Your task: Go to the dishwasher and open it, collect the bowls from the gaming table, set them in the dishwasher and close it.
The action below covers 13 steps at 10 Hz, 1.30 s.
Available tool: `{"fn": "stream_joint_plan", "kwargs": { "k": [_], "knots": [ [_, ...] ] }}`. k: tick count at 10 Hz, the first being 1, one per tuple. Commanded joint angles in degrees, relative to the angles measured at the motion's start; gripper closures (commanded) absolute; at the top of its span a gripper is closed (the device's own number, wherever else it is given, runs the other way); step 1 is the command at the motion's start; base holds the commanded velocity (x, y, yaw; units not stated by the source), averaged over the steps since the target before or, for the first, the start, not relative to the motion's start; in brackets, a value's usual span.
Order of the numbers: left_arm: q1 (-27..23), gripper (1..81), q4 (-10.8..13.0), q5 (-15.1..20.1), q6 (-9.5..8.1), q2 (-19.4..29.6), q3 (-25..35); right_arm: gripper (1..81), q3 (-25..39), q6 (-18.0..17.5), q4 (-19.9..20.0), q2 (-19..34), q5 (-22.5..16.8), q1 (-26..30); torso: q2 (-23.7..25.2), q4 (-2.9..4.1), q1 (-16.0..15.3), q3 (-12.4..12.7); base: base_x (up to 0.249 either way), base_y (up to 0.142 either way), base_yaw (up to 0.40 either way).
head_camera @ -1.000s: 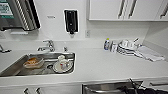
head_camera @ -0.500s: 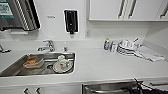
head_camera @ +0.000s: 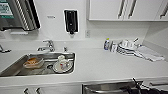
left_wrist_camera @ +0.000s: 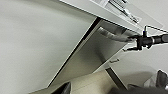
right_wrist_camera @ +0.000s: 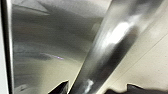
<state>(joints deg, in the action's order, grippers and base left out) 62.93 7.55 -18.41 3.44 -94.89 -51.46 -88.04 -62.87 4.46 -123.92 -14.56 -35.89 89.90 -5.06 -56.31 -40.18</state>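
Note:
The dishwasher (head_camera: 100, 89) sits under the white counter, and its steel front shows at the lower edge of the head view. My right gripper (head_camera: 136, 88) is at its bar handle (head_camera: 110, 87). In the left wrist view the dishwasher door (left_wrist_camera: 100, 53) stands tilted a little out from the cabinet line, with the right gripper (left_wrist_camera: 138, 41) open around the handle (left_wrist_camera: 112, 35). In the right wrist view the shiny handle bar (right_wrist_camera: 112, 45) runs between the dark fingertips of the right gripper (right_wrist_camera: 97, 88). The bowls and the gaming table are out of view.
A steel sink (head_camera: 15, 67) holds dishes and an orange container (head_camera: 33, 62), with a tap (head_camera: 48, 45) behind it. A black dispenser (head_camera: 70, 21) hangs on the wall. Stacked plates (head_camera: 127, 46), a bottle (head_camera: 107, 45) and a cloth (head_camera: 150, 53) lie at the counter's right. White cabinets (head_camera: 112, 10) hang above.

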Motion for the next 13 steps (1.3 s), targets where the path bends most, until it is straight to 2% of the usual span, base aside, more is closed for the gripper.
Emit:
{"fn": "stream_joint_plan", "kwargs": {
  "k": [1, 8, 13],
  "knots": [
    [-3.9, 1.0, 1.5, 0.8, 0.61, 3.1, 1.7, 1.0, -1.5, 0.6, -1.0, -0.8, -8.3, 3.1, 0.0, 0.00, 0.0, 0.0, 0.000, 0.000, 0.000],
    [-3.9, 1.0, 1.5, 0.8, 0.61, 3.1, 1.9, 1.0, -1.5, 0.6, -1.6, -1.0, -8.5, 2.7, 0.0, 0.00, 0.0, 0.0, -0.047, 0.000, 0.000],
    [-3.9, 1.0, 1.5, 0.8, 0.61, 3.0, 2.0, 1.0, -3.7, 0.6, -2.4, -3.7, -8.4, 0.7, 0.1, 0.00, 0.0, 0.0, 0.000, 0.000, 0.000]
  ]
}}
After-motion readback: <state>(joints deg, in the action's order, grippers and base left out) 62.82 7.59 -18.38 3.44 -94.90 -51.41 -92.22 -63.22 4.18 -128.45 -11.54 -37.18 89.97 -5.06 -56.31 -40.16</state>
